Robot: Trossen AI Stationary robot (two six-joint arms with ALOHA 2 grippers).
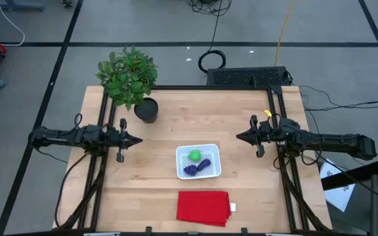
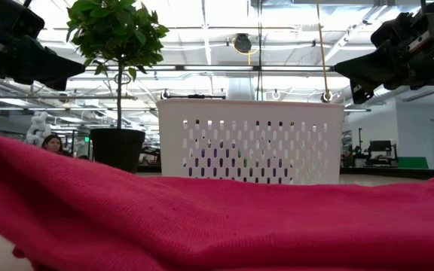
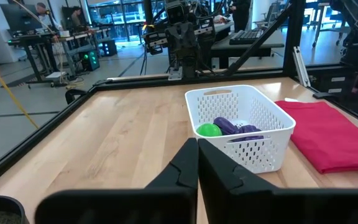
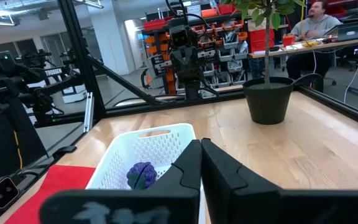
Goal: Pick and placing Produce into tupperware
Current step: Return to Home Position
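the white tupperware [image 1: 210,153] sat on the wooden table [image 1: 176,118], near its middle and slightly toward the front edge, between the two arms. all three produce items lay inside it. the round green piece [image 1: 194,156] was toward the rear wall, and the elongated dark purple piece [image 1: 206,164] lay just beside it. the rounded purple grape [image 1: 189,170] was near the front left corner. the two purple pieces appeared to touch each other; whether the green piece touched them could not be determined.

the left gripper [image 1: 138,139] hovered above the table's left side, pointing inward toward the container and well apart from it. its jaws were together with nothing between them, as the left wrist view showed. the right gripper [image 1: 239,137] hovered above the right side, pointing inward, also well apart from the container. its jaws were likewise together and held nothing.

a folded red cloth [image 1: 203,207] lay flat near the front edge, just in front of the container and not touching it. a leafy plant [image 1: 128,73] stood upright in a dark pot [image 1: 146,110] near the rear left corner.
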